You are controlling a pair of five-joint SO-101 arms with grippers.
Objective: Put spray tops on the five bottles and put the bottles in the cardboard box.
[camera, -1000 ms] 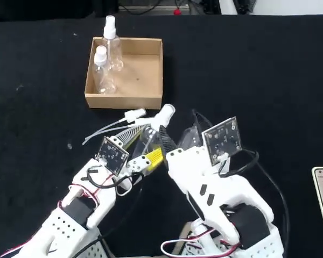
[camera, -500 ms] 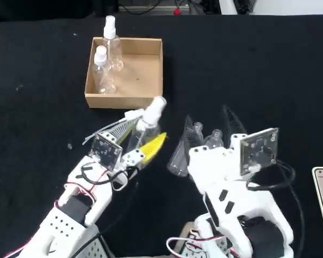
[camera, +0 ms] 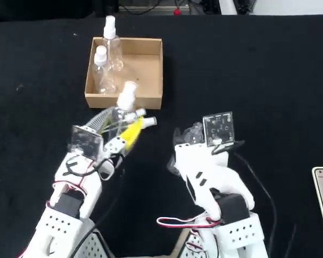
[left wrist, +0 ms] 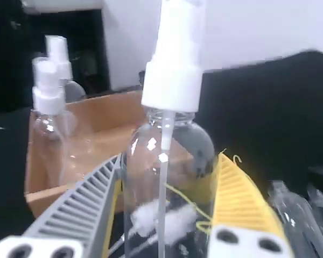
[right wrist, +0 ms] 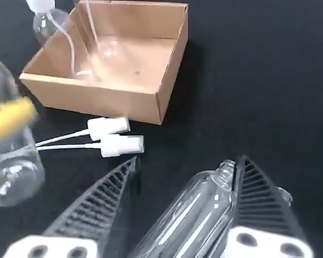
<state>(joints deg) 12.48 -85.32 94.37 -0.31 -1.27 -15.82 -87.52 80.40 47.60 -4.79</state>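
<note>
High view, box: the box [camera: 124, 101] sits on the far part of the table, with 2 capped bottles [camera: 104, 75] standing along its left side.
High view, left gripper: the left gripper [camera: 121, 121] is just short of the box's front wall, carrying the held bottle [camera: 120, 114], whose spray top [camera: 127, 92] points toward the box.
High view, loose tops: 2 loose tops [camera: 145, 119] lie on the table just beside that gripper, outside the box.
High view, right arm: the right arm [camera: 210, 177] is over clear bottles, right of the loose tops.
Left wrist view: the grey and yellow fingers are clamped on the held bottle's sides. It stands upright, spray top seated, tube running down inside.
Right wrist view: the right gripper [right wrist: 188, 159] has its fingers apart. An open bottle [right wrist: 194, 209] lies on the table below them, seen in the gap and clear of both. A 2nd open bottle [right wrist: 282, 196] is partly hidden behind the right finger.
</note>
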